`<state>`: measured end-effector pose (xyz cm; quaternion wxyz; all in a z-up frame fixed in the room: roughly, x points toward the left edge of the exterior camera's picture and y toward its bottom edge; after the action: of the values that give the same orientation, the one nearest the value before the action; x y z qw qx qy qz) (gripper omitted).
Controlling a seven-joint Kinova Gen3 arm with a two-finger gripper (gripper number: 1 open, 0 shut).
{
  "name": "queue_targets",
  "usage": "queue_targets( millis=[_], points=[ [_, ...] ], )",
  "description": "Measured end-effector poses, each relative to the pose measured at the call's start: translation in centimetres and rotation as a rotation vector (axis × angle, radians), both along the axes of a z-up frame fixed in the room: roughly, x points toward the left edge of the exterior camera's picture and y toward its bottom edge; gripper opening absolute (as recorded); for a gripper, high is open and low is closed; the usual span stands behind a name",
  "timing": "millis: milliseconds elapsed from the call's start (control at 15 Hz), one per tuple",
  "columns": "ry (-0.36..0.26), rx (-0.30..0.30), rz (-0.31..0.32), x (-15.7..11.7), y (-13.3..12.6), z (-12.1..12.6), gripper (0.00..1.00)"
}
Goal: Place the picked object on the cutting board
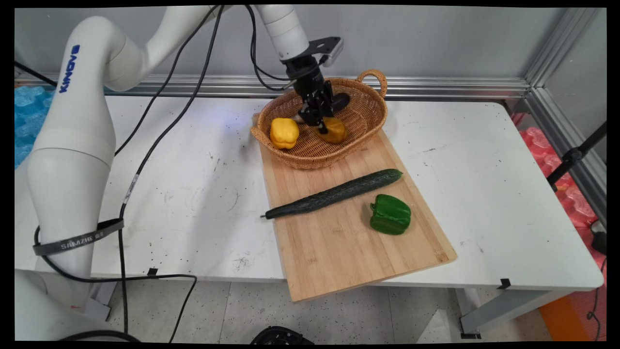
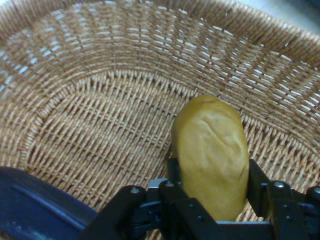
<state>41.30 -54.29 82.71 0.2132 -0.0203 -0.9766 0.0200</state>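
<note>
Main view: claw (image 1: 319, 124) is down inside the basket (image 1: 370, 116), which sits on the far end of the board (image 1: 348, 242) on the tabletop (image 1: 484, 169). The tips are at the potato (image 1: 334, 131), a yellow-brown lump on the right of the basket floor. The yellow pepper (image 1: 284, 132) is in the same basket, left of the potato and apart from it, close to the near-left rim. A dark purple thing (image 1: 340, 100), likely an eggplant, lies behind the claw against the far wall. The cucumber (image 1: 334, 194) lies slantwise across the middle of the board, outside the basket. The green pepper (image 1: 390, 214) is just beside its right half, on the near side, not touching.

Hand view: claw (image 2: 212, 167) is clenched on the potato (image 2: 212, 150), one finger hard against each long side. The potato stands on end between them, with basket weave (image 2: 100, 115) behind it. Can't tell whether it rests on the weave or is clear of it. A dark blue-purple edge (image 2: 35, 200) at bottom left is probably the eggplant, near the claw's linkage; contact not clear.
</note>
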Motion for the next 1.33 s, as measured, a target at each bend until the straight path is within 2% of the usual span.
queue_targets(
  millis=[333, 667, 933, 1133, 1333],
  points=[
    [0.0, -0.021, 0.017, 0.1, 0.4, 2.8, 0.0],
    [0.014, -0.028, 0.071, 0.6, 1.9, 6.0, 0.0],
    [0.045, -0.019, 0.172, 1.0, 4.6, 9.1, 0.0],
    [0.135, -0.006, 0.264, 0.3, 7.8, 12.3, 0.0],
    [0.181, -0.003, 0.34, -0.5, 11.1, 14.9, 0.0]
  ],
)
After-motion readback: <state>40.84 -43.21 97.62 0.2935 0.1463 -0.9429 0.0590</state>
